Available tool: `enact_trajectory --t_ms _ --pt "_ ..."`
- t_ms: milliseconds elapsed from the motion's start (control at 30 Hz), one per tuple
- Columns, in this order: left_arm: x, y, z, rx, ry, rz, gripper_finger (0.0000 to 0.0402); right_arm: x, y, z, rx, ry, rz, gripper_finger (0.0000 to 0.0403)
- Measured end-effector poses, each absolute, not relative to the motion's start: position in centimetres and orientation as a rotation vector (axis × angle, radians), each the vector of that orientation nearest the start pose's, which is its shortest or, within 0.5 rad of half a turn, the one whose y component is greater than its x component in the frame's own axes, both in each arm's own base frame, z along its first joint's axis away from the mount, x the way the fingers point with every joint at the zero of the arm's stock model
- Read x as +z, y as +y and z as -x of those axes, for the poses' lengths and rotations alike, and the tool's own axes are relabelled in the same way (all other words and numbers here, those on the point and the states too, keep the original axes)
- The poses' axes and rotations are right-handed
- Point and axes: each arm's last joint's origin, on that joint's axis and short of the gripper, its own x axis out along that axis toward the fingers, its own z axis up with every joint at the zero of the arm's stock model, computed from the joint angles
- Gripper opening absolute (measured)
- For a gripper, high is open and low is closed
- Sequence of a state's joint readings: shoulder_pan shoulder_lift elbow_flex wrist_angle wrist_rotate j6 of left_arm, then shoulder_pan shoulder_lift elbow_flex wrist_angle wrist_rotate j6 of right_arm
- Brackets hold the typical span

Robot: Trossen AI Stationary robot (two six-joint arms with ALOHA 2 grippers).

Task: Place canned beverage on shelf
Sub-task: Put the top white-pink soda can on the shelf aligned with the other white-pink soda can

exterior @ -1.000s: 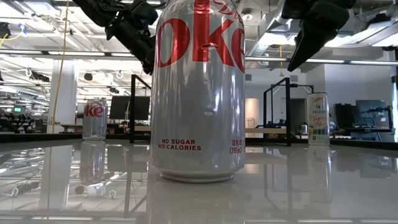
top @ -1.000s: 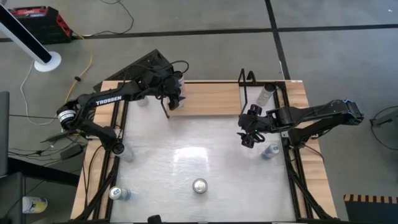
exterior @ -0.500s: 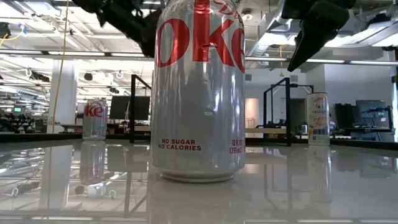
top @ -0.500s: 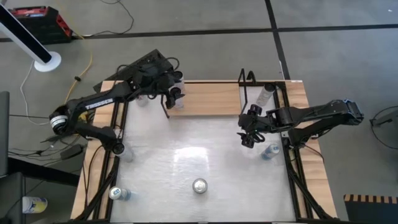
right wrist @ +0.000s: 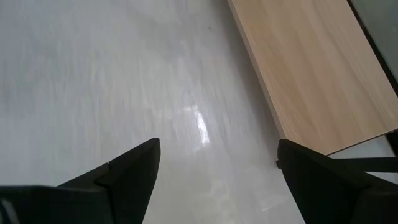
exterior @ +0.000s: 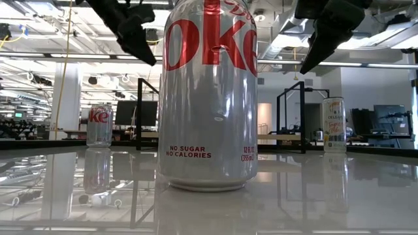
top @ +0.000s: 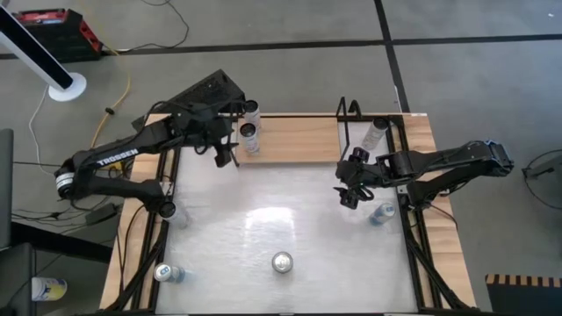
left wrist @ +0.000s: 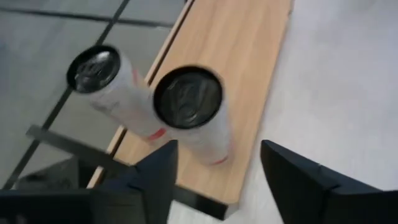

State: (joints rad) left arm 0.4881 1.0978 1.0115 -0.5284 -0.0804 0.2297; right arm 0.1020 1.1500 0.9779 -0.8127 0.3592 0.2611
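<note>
Cans: two stand upright and touching at the left end of the shelf (top: 294, 139), the nearer can (top: 249, 137) on the light-wood board, the second can (top: 252, 110) just behind it at the board's outer edge. In the left wrist view the nearer can (left wrist: 193, 112) sits on the wood close to its end; the second can (left wrist: 111, 81) stands beside it.

Step in hand, as judged: release made, left gripper (top: 223, 154) clear of the placed can. Its fingers are apart with nothing between them, poised above and just to the left of the cans, over the table edge.

Next move likely calls for a fetch: loose cans are on the white table (top: 228, 237), one at front centre (top: 281, 262), one at front left (top: 163, 273), one by the right edge (top: 381, 211).

Right gripper (top: 350, 193) waits over the table near the shelf's right end, fingers apart and empty.

Left arm is stretched diagonally from its base toward the shelf's left end, wrist pitched down.
</note>
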Motion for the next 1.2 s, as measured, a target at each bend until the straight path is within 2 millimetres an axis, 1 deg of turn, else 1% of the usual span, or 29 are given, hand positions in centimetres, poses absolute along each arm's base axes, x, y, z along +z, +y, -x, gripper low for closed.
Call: enact_trajectory --t_ms 133,400,433,467,867,1200 --pt "31.5 11.2 -20.5 0.483 0.703 -0.08 0.0153 28.4 1.2 -21.8 -0.356 0.898 -0.019 0.0347" --pt "30.3 11.9 -21.5 0.465 0.761 -0.112 0.0023 28.5 1.2 -21.9 -0.352 0.887 -0.016 0.0347" --pt "30.2 12.0 -21.6 0.465 0.767 -0.114 0.0012 28.5 1.2 -21.9 -0.352 0.887 -0.016 0.0347" --pt "30.1 12.1 -21.7 0.465 0.774 -0.114 0.0007 28.5 1.2 -21.9 -0.352 0.886 -0.016 0.0347" --pt "29.0 13.7 -22.2 0.496 0.802 -0.106 0.0 28.4 1.2 -21.9 -0.344 0.892 0.002 0.0347" --pt "29.3 14.5 -22.0 0.533 0.765 -0.108 0.0 28.4 1.2 -21.9 -0.345 0.892 0.001 0.0347"
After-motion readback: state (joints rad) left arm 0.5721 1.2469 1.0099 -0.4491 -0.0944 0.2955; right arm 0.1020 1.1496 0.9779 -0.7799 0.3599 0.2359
